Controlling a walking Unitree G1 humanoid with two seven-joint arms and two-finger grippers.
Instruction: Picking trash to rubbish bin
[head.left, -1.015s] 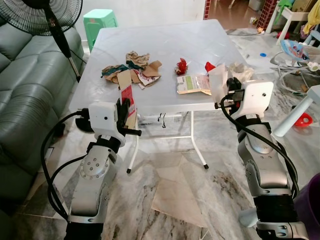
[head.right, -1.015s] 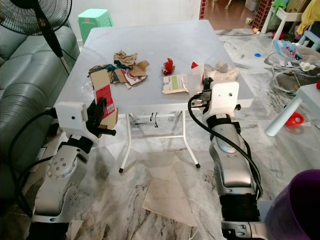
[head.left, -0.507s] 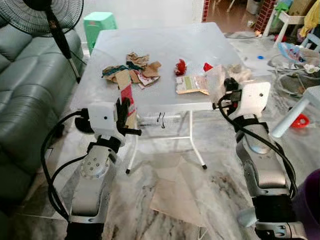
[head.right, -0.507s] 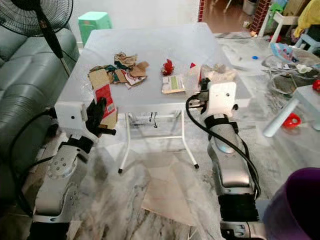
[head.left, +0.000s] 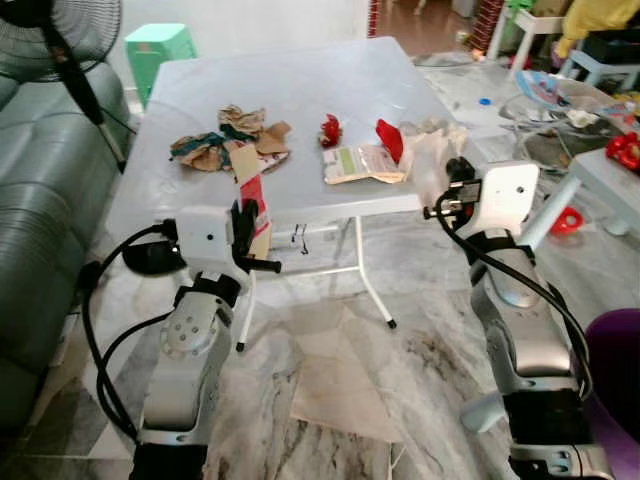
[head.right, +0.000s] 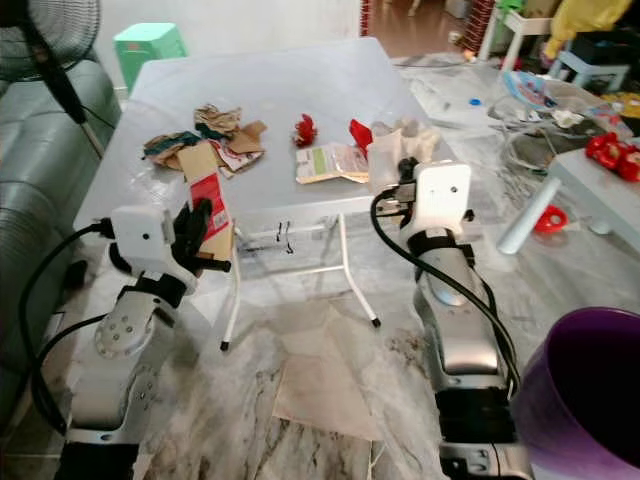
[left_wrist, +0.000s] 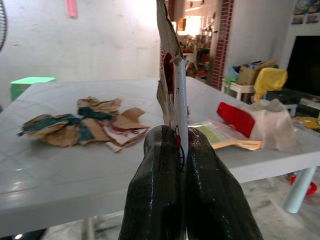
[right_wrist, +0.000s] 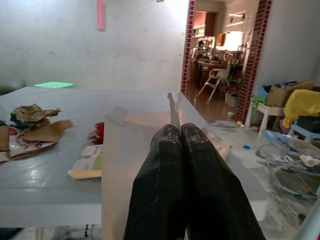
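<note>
My left gripper (head.left: 246, 214) is shut on a flattened brown and red carton (head.left: 249, 185), held upright in front of the white folding table (head.left: 300, 70); its fingertips (left_wrist: 165, 142) pinch the carton's edge. Just off the table's right corner, my right gripper (head.left: 452, 186) is shut on a pale plastic sheet (head.left: 431, 166); that sheet (right_wrist: 125, 170) hangs beside the closed fingers. On the table lie a heap of crumpled paper and card (head.left: 222, 145), a red wrapper (head.left: 329, 128), a green and white packet (head.left: 356, 163) and a red scrap (head.left: 390, 139). The purple bin (head.right: 580, 390) stands at the lower right.
A grey sofa (head.left: 35, 230) runs along the left, with a standing fan (head.left: 55, 40) and a green stool (head.left: 155, 45) behind it. Toys and a white pipe (head.left: 545, 215) clutter the floor to the right. A flat cardboard sheet (head.left: 335, 385) lies on the marble floor.
The whole picture has slid to the left as the camera turned right, and more of the purple bin shows. Both grippers keep their hold at the same height.
</note>
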